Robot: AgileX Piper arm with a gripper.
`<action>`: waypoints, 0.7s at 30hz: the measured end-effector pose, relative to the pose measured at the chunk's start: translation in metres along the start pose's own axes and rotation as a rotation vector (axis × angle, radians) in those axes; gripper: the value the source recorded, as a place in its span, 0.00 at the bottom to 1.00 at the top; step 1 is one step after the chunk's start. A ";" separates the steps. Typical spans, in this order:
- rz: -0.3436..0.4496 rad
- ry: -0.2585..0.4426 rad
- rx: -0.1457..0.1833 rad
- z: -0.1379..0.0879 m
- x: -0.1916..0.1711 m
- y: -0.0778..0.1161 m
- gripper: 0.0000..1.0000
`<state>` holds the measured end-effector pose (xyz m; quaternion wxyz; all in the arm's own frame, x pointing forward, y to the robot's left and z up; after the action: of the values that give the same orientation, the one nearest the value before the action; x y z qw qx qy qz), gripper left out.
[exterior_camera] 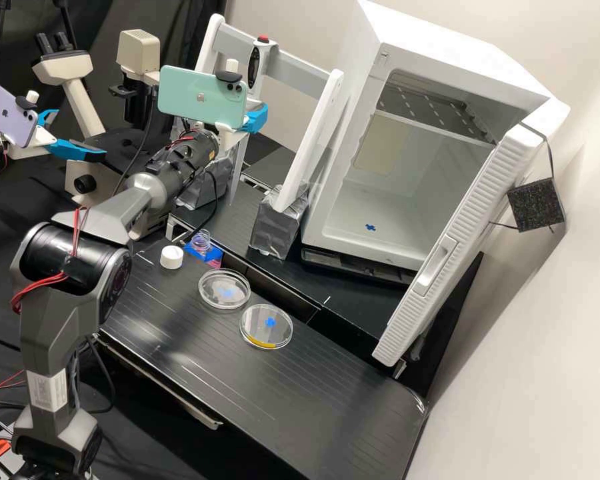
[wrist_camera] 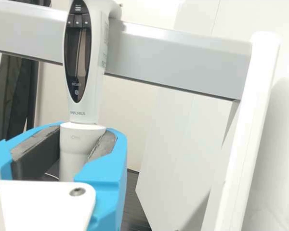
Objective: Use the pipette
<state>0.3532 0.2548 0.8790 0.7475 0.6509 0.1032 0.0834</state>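
Black bench (exterior_camera: 300, 393), open white cabinet (exterior_camera: 447, 40), pipette (wrist_camera: 77, 67) pinched in the jaws.
In the high view the cabinet stands upper right, its ribbed door (exterior_camera: 477, 207) swung wide; the dark grey arm (exterior_camera: 37, 333) rises at left. Near top centre is the white stand (exterior_camera: 313, 140), then a green phone (exterior_camera: 180, 97) just beside the gripper (exterior_camera: 260, 115). Its jaws clasp the pale lower body of the pipette, near upright at the stand's crossbar. Two clear dishes (exterior_camera: 280, 327) lie mid-frame, a white cap (exterior_camera: 172, 257) to their left.
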 end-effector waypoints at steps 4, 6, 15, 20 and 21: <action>0.000 0.000 0.000 0.000 0.000 0.000 0.00; 0.000 0.001 0.000 0.000 0.000 0.000 0.00; -0.019 0.003 0.054 -0.002 0.001 0.001 0.00; -0.024 0.006 0.083 -0.003 0.001 0.001 0.00; -0.024 0.006 0.092 -0.003 0.001 0.001 0.00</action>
<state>0.3531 0.2582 0.8797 0.7173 0.6831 0.1172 0.0714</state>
